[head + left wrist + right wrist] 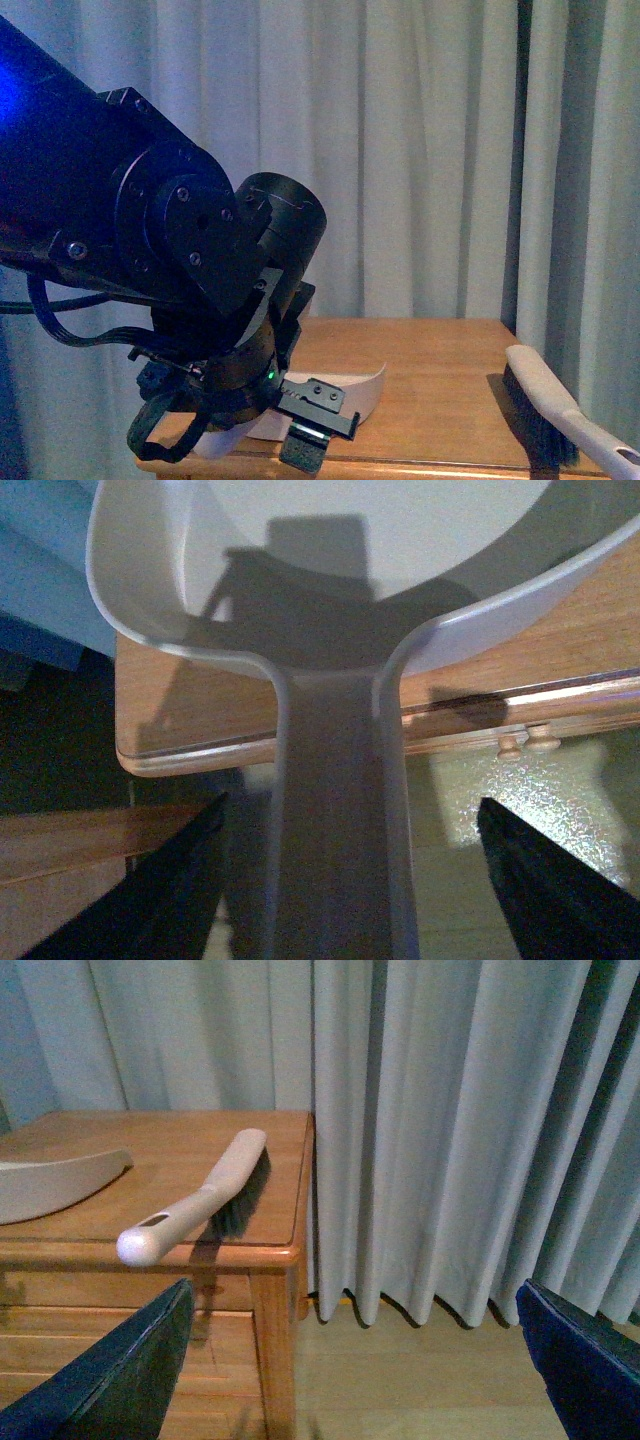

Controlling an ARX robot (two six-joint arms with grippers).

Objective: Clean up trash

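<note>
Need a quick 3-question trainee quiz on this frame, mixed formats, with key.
1. True or false: the left gripper is shut on the dustpan handle.
2. Which lies on the table nearest the curtain? A dustpan, B brush, C pillow.
3. Short answer: is any trash visible in the three views?
Key: 1 false, its fingers stand open either side of the handle; 2 B; 3 no.
</note>
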